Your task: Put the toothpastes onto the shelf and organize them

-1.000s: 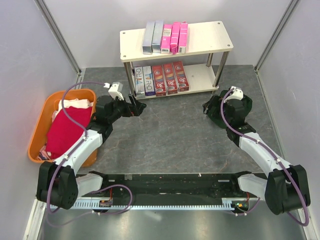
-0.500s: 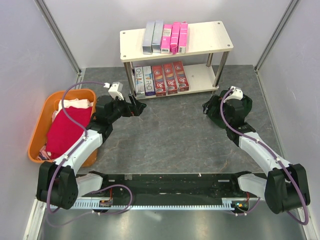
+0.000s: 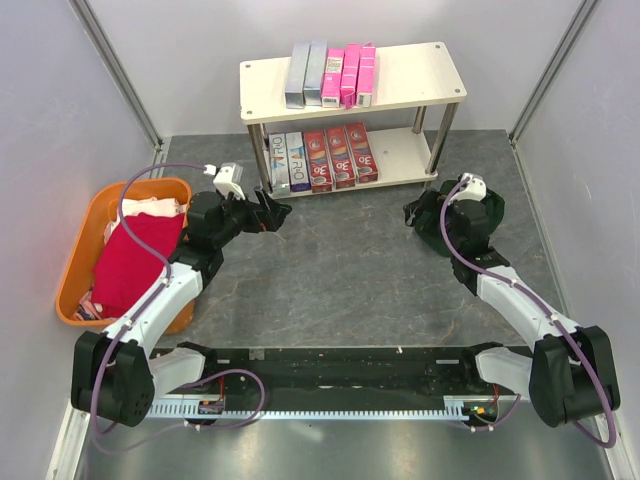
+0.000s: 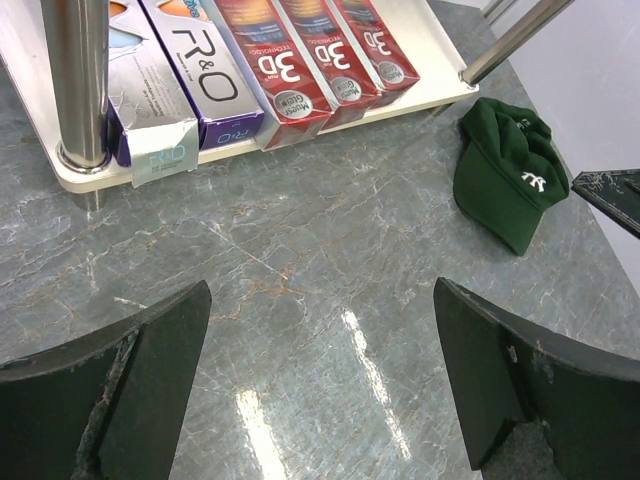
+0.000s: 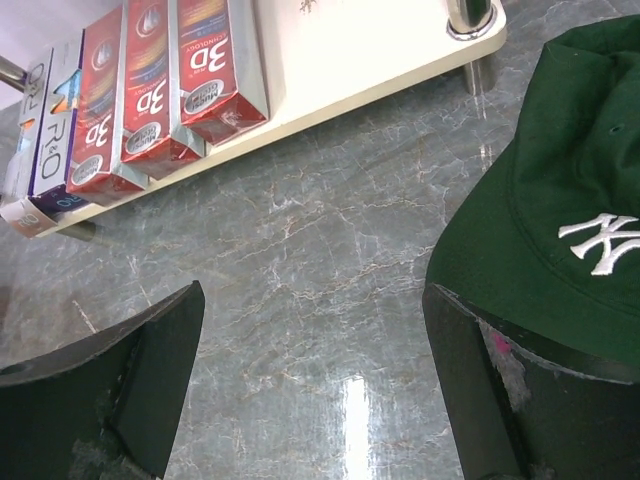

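From above, you see ten toothpastes (image 3: 330,75) lined up on the shelf (image 3: 420,85): five on top and five below, just ahead of your left hand (image 3: 278,212). Your right hand (image 3: 412,213) is off the shelf's other end. No box lies loose on the desk (image 3: 340,270), so the job looks about finished. The basket (image 3: 75,290) behind the left hand holds a red cloth (image 3: 135,260), which hides whatever is under it.

The left wrist view shows that hand released and empty, with a green cap (image 4: 510,185) ahead to its right.

The right wrist view shows the other hand released too, with the cap by its right finger. From above, the cap is partly hidden by the dark arm.
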Tool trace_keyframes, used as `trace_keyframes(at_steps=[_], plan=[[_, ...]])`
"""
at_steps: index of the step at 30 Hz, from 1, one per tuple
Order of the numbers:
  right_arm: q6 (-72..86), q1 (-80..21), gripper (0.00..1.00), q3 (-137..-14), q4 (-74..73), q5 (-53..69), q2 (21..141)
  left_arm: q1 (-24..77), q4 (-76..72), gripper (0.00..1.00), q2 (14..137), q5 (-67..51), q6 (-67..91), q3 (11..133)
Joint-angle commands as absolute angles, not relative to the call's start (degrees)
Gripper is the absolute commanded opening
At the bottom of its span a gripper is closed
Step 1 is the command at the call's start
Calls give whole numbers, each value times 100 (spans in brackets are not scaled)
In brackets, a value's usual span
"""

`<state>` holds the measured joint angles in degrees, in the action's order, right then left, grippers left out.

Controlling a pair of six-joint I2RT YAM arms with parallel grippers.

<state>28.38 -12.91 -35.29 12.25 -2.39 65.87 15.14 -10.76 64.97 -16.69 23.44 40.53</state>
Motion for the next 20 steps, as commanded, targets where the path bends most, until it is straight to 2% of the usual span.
trace_keyframes(at_steps=[1, 9, 16, 20], plan=[[2901, -1283, 98, -3428, 1757, -193, 6460, 1512, -1178, 100, 6346, -1679, 2206, 4052], [2725, -1292, 98, -2883, 2785, -334, 6574, 1512, -1213, 100, 6328, -1591, 2197, 3955], [2418, -1310, 98, -2962, 2847, -483, 7022, 1512, -1195, 100, 6311, -1380, 2066, 3938], [2154, -1310, 98, -2857, 2892, -1062, 6882, 1512, -1222, 100, 6293, -1302, 1881, 3920]])
